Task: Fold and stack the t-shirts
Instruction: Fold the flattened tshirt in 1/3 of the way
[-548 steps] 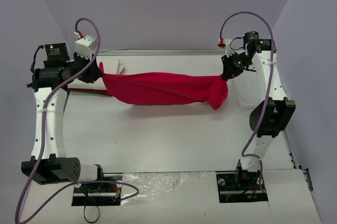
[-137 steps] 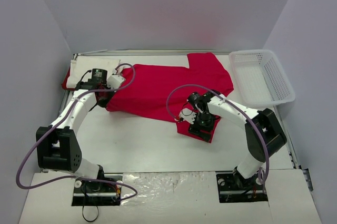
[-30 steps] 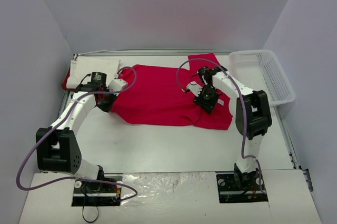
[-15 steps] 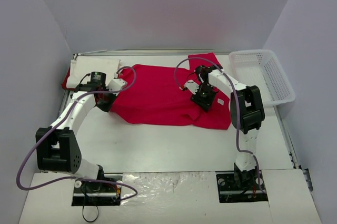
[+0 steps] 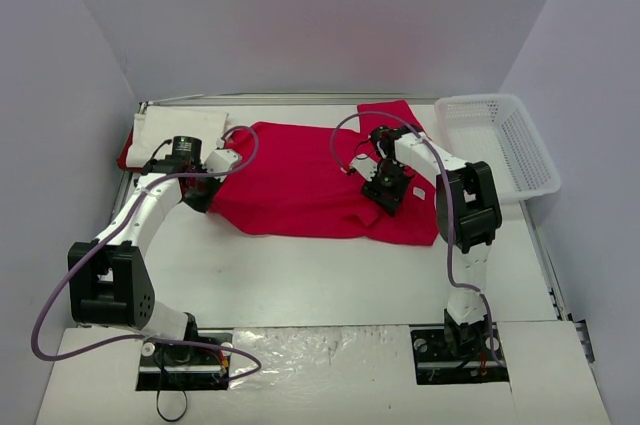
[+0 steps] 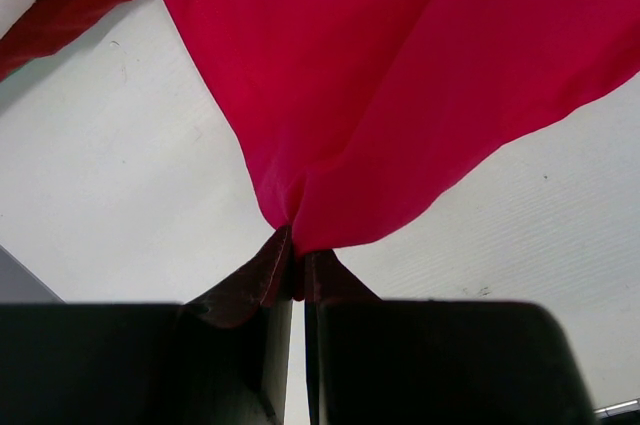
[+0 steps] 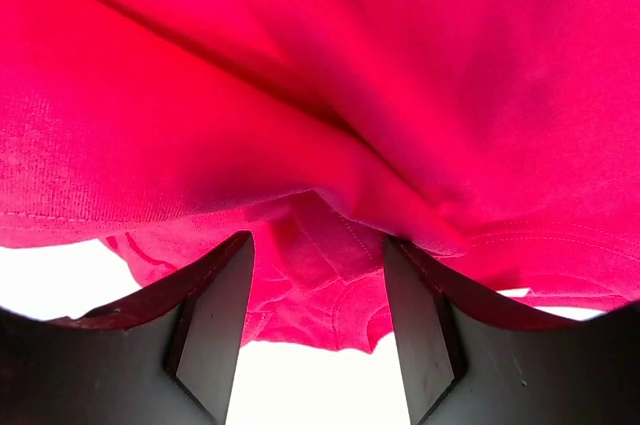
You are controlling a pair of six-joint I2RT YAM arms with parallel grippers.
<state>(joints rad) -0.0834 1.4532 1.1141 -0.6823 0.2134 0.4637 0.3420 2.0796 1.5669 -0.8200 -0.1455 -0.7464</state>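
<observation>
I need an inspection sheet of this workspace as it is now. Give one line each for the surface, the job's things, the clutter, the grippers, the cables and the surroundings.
Surface: white table; no spill or stain seen.
Job's things: red t-shirt lies spread in the middle and is bunched at its right end. A folded white t-shirt lies at the far left on a second red shirt, of which only the edge shows.
Clutter: white basket at the far right; nothing seen in it.
Grippers: left gripper is shut on the red t-shirt's edge. Right gripper is open, low over the bunched folds.
Cables: purple cables loop free along both arms; no snag seen.
Surroundings: plain grey walls; nothing else seen.
</observation>
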